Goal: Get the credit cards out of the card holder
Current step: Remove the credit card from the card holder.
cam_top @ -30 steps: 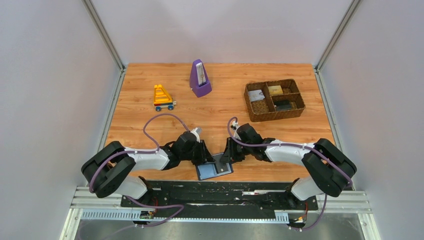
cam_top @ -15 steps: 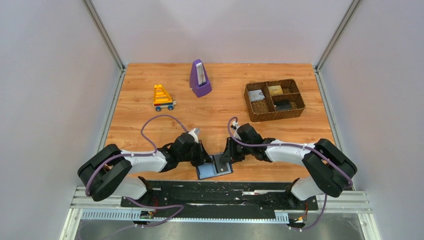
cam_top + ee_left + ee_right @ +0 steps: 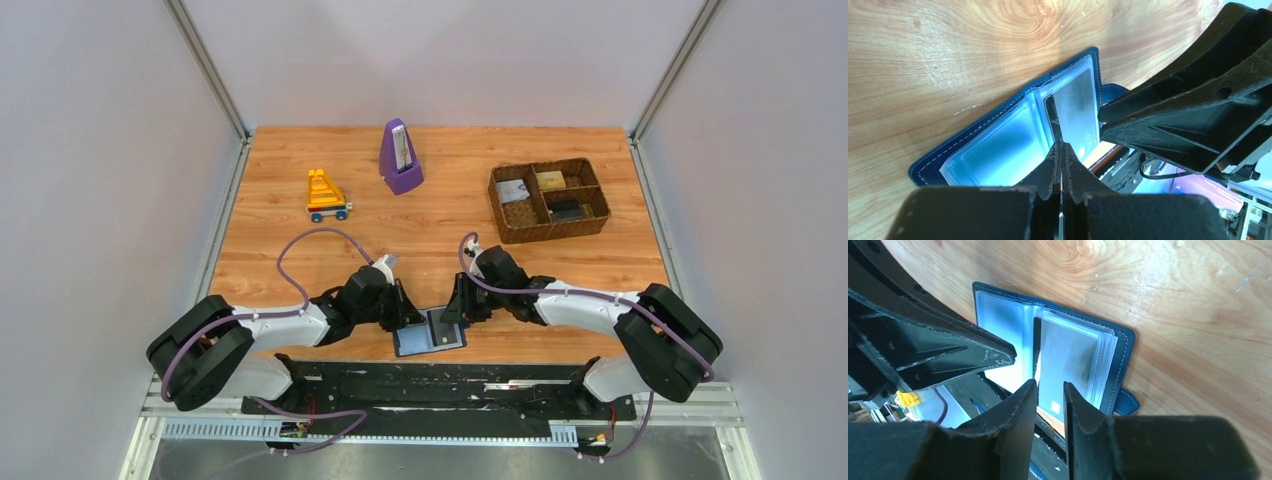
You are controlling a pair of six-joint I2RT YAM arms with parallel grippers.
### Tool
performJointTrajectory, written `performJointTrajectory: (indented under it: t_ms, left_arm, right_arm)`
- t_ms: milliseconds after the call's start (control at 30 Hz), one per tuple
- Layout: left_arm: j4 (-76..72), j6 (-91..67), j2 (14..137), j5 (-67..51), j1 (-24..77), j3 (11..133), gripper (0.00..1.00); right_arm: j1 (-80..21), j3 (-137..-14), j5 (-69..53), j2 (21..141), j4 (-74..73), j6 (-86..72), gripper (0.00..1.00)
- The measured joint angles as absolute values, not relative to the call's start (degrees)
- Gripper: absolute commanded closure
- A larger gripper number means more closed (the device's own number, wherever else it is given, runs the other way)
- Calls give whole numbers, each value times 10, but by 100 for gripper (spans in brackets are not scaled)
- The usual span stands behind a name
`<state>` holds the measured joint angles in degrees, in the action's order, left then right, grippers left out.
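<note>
The card holder (image 3: 412,343) lies open at the table's near edge, blue-grey sleeve pages up, between both grippers. It also shows in the left wrist view (image 3: 993,150) and the right wrist view (image 3: 1120,370). A grey credit card (image 3: 1068,357) sits in a raised sleeve page and also shows in the left wrist view (image 3: 1075,112). My left gripper (image 3: 1061,146) is shut, its tips empty beside the raised page's dark edge; from above it (image 3: 410,318) is left of the page. My right gripper (image 3: 1050,387) is slightly open, jaws either side of the card's near edge; from above it (image 3: 450,315) is right of the page.
A brown woven basket (image 3: 590,190) at the back right holds a whitish card (image 3: 513,190), a gold-tan card (image 3: 550,180) and a dark card (image 3: 567,211). A purple metronome (image 3: 400,158) and a yellow toy (image 3: 326,195) stand at the back. The holder lies just short of the table's front edge.
My left arm's elbow and shoulder have swung a little outward to the left. Both grippers and the holder stay in the same place.
</note>
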<state>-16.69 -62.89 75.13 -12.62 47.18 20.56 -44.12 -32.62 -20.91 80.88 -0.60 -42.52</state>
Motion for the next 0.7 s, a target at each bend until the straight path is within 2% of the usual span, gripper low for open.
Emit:
performJointTrajectory:
  t_ms: [133,233,400,533,700]
  left_arm:
    - [-160,-627,746,-123,472,206,99]
    - [-155,-627,746,-124,472,206,85]
    - [-154,-625,761,-125,472,206,72]
    - [-157,-625,773,-129,472,208,65]
    - [-161,-625,778,-132,472,212,63]
  right_arm:
    - [-441,-326,-208,818,-6,-425,73]
    - [-441,-326,-205,819,-6,-425,72]
    - [-441,-326,-197,819,-10,-425,72]
    - [-441,-326,-190,819,-19,-423,72]
    - [-441,-326,-185,821,-23,-423,72]
